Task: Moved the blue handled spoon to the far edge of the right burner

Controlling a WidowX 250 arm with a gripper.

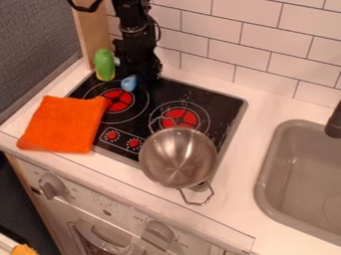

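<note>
My black gripper (141,75) hangs over the back of the stove, between the two burners and towards the rear edge. Just to its left, at the back right of the left burner (118,100), is a small rounded blue piece (129,82), apparently part of the blue handled spoon; the rest of it cannot be made out against the dark arm and stovetop. Whether the gripper touches it, I cannot tell. The right burner (180,118) lies further right and nearer the front, its front part partly behind a metal pot.
The metal pot (178,157) overlaps the stove's front right edge, with a wire handle towards the counter. An orange cloth (65,124) covers the stove's left front corner. A green and yellow toy (104,64) stands at the back left. The sink (303,172) is on the right.
</note>
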